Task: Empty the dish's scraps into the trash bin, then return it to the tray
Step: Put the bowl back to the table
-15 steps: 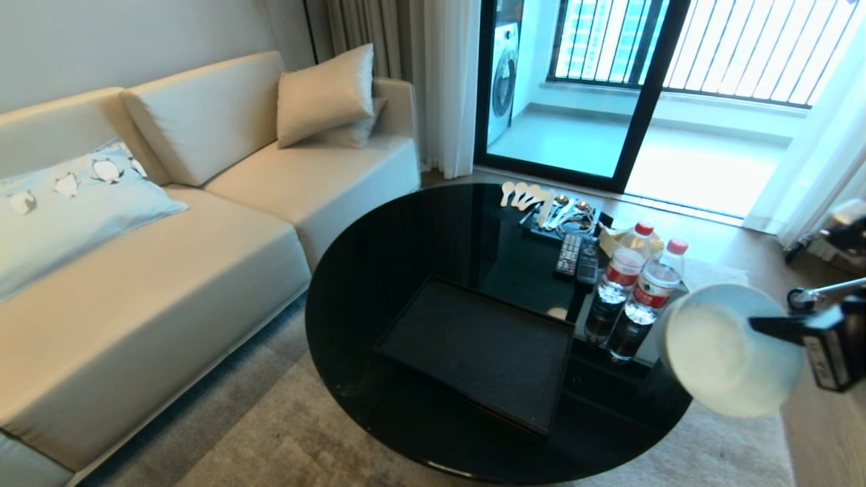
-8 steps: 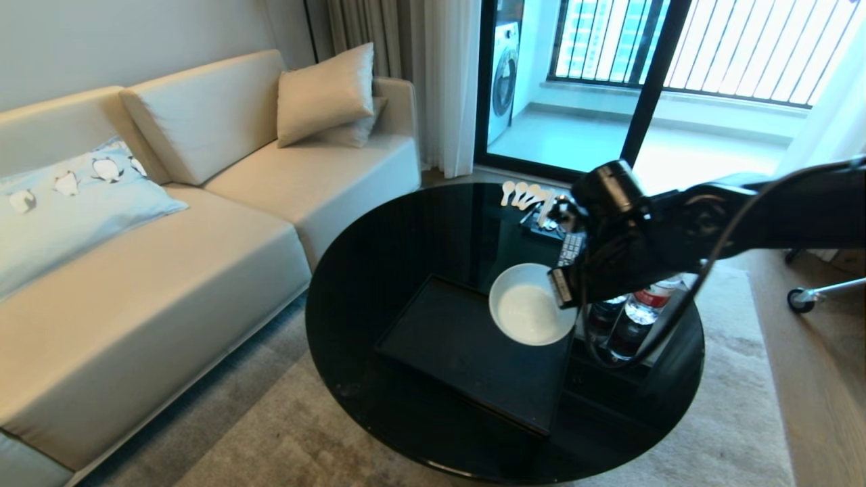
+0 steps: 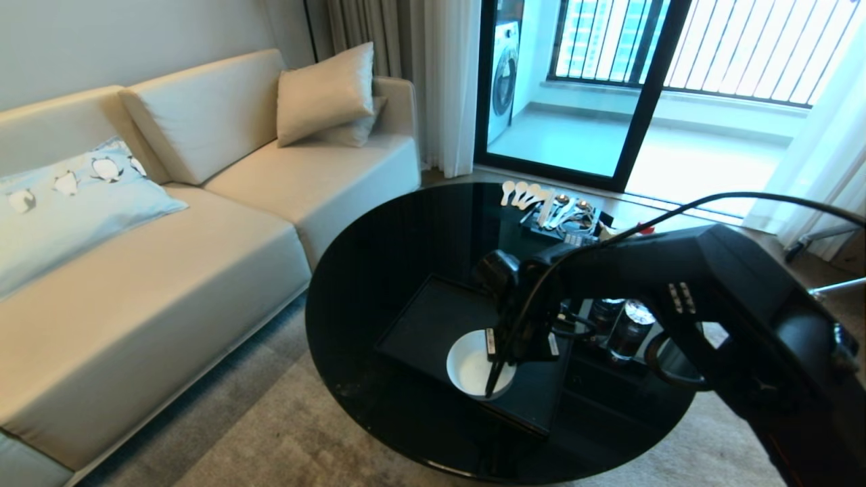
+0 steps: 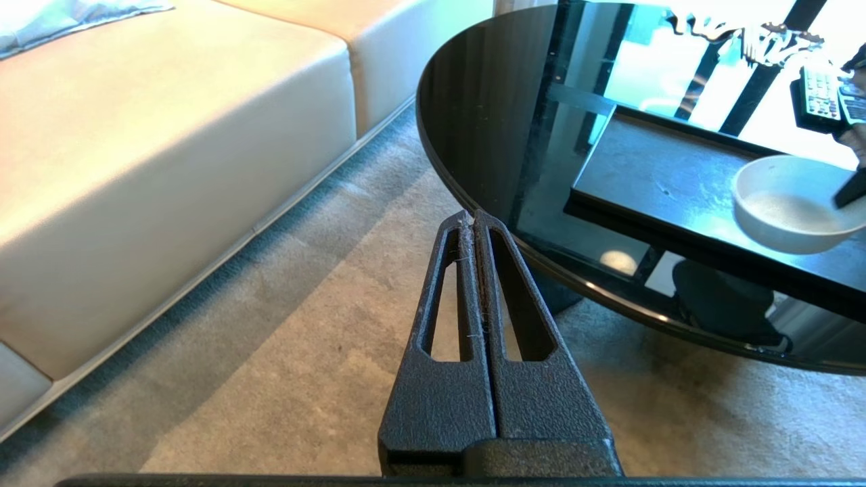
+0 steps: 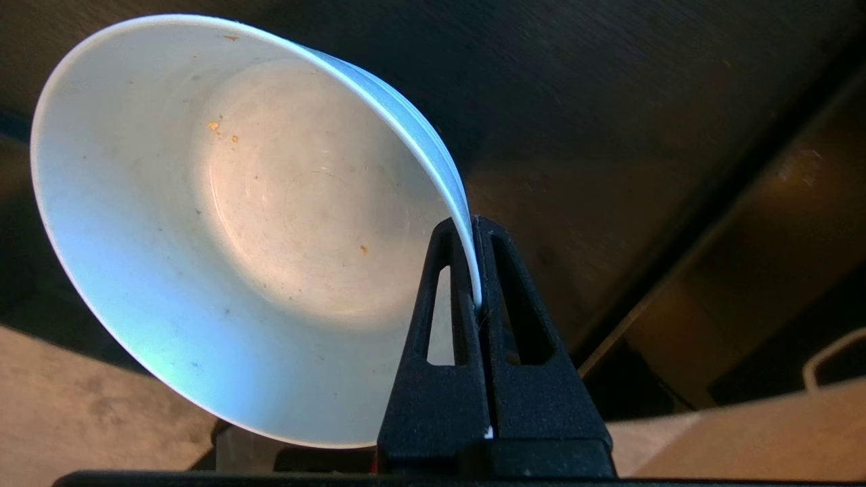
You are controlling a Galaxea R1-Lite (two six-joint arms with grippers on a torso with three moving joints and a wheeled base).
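Fingers of R gripper (image 3: 496, 368) are clamped on the rim of the dish (image 3: 470, 365), one inside, one outside. Head view: dish sits upright over the tray (image 3: 433, 325), near the tray's middle; contact w/ tray surface can't be confirmed. R arm reaches in from 3 o'clock across the bench (image 3: 379, 257). At the bench's 1 o'clock edge: white spoons (image 3: 521, 194) and a remote (image 3: 575, 238); water bottles (image 3: 626, 325) partly hidden behind the arm. Sofa (image 3: 203, 223) at 9 o'clock. L gripper not visible here.

L wrist view: L gripper (image 4: 473, 220) fingers pressed together, nothing between them, hanging over carpet (image 4: 304, 352) just off the bench (image 4: 487, 101) edge, well apart from the work. Dish (image 4: 785, 206) seen low over the tray (image 4: 649, 176), R finger dipping inside at its rim.

R wrist view: R gripper (image 5: 475, 264) fingers pinch the dish (image 5: 223, 230) wall, rim wedged between them. Interior nearly bare; only a few tiny orange specks (image 5: 223, 132) of scraps cling inside. Dark tray (image 5: 609, 135) surface lies behind the dish.
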